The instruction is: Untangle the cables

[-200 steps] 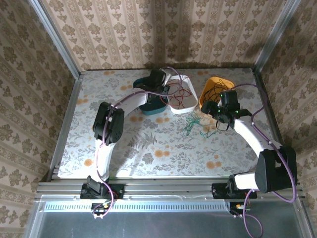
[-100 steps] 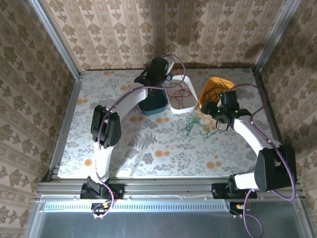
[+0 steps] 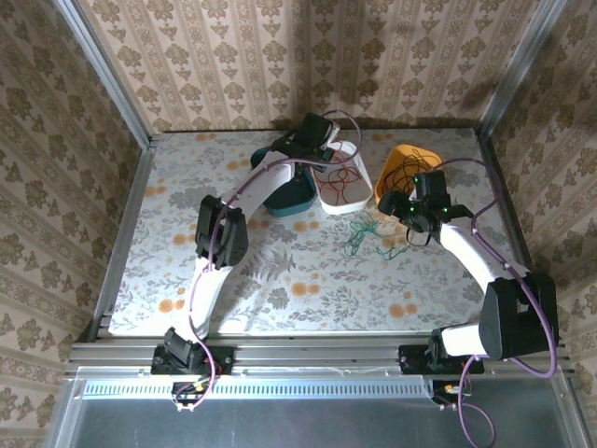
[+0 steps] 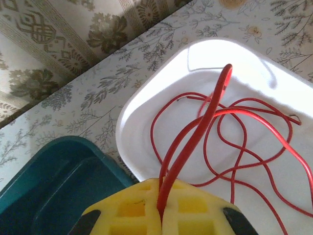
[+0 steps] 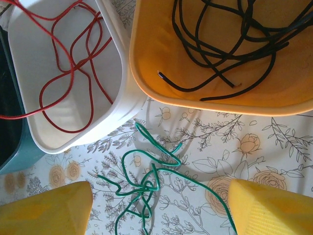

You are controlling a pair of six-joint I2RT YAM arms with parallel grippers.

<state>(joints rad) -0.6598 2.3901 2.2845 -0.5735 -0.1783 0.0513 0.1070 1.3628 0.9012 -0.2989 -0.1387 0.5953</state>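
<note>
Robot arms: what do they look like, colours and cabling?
Both arms are white curved links with bulky black joint housings: left arm, right arm. A purple cable runs along each. The left hand and right hand have yellow finger pads, the left's waffle-gridded.

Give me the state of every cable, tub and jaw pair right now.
Red cable: pinched in left jaws, rest looped in white tub.
Black cable: loose in orange tub.
Green cable: tangled, on table.
Teal tub: visible part empty.
Left jaws: shut.
Right jaws: open, empty.

we are seeing the thin red wire (image 4: 194,137) running off the right edge, the dark teal plastic tub (image 4: 49,181) cropped bottom-left
</note>
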